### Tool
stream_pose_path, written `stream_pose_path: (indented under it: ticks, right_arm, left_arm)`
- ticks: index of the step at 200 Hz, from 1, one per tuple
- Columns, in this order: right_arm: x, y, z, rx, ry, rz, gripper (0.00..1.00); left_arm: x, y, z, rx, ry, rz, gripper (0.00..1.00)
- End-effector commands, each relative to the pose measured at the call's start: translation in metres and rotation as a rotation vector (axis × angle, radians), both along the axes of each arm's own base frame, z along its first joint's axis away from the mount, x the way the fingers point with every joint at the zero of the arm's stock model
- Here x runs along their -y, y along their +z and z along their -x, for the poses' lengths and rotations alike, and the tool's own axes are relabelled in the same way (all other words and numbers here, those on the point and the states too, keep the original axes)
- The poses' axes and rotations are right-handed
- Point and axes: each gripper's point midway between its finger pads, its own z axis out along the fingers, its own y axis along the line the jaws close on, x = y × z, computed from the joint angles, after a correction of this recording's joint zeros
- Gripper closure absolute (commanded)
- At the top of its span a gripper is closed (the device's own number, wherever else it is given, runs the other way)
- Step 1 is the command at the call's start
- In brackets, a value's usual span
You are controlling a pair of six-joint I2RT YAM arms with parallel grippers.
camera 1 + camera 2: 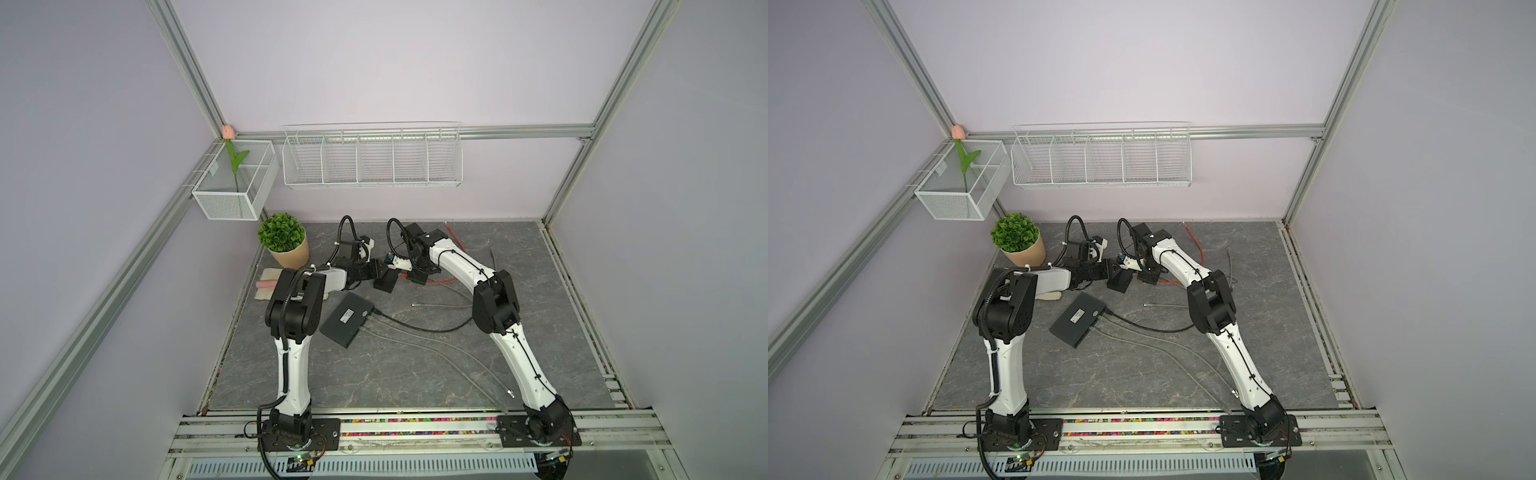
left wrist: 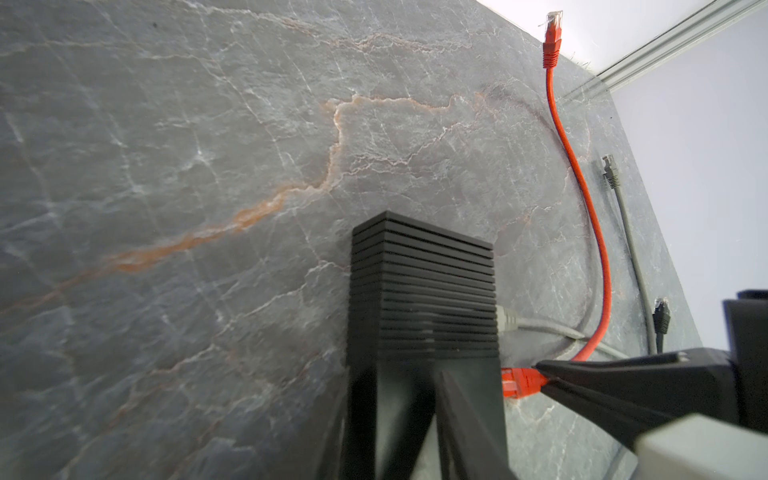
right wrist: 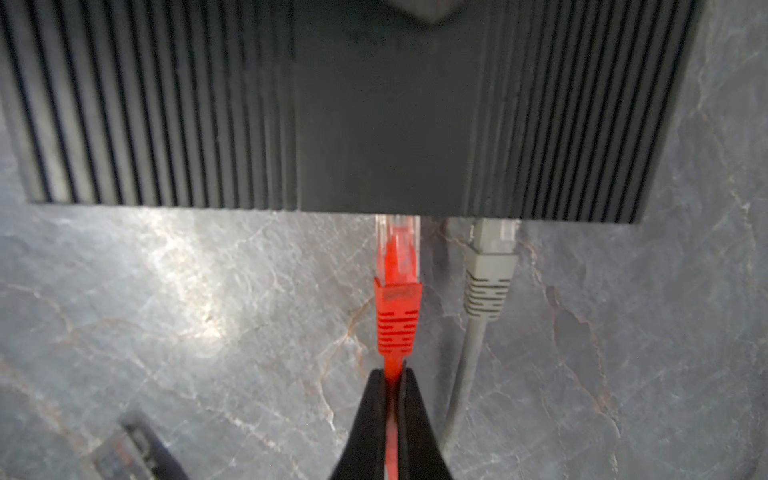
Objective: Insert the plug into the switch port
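- Table (image 1: 415,374): grey stone. Both arms work over its far half.
- Switch (image 3: 374,104): ribbed black box straight ahead of the right tool (image 3: 392,374), port face toward it.
- Left tool (image 1: 374,272): on the switch's opposite side, part closed. It appears to clamp the body as a brace, though contact is blurred in the left wrist view.
- Right tool: jaws pressed together, pinching the red cable (image 2: 582,187) just behind the boot.
- Plug (image 3: 397,266): just ahead of the right tool's tips, long axis running straight from tool to switch. Its clear tip meets the switch's edge, beside a seated grey plug (image 3: 490,266).
- Port: hidden under that edge, so depth of entry cannot be told.
- Judgement: the right arm is placed for a straight push along the plug's axis, with the left arm holding the switch against it.
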Motion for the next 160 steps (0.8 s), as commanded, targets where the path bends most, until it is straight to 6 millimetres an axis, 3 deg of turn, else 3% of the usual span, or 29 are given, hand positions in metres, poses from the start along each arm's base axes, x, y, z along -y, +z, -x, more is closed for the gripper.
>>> stream_pose_path:
  ticks: [1, 34, 160]
  right_arm:
    - [-0.011, 0.029, 0.0, 0.033, 0.01, -0.076, 0.93]
    - [-0.015, 0.035, -0.003, 0.042, -0.011, -0.105, 0.93]
    - [-0.04, 0.028, 0.017, -0.008, 0.053, -0.147, 0.93]
  left_arm:
    - [0.008, -0.005, 0.004, -0.013, -0.025, 0.012, 0.65]
    - [0.011, -0.006, 0.005, -0.014, -0.031, 0.014, 0.65]
    - [0.018, -0.008, 0.008, -0.022, -0.046, 0.025, 0.66]
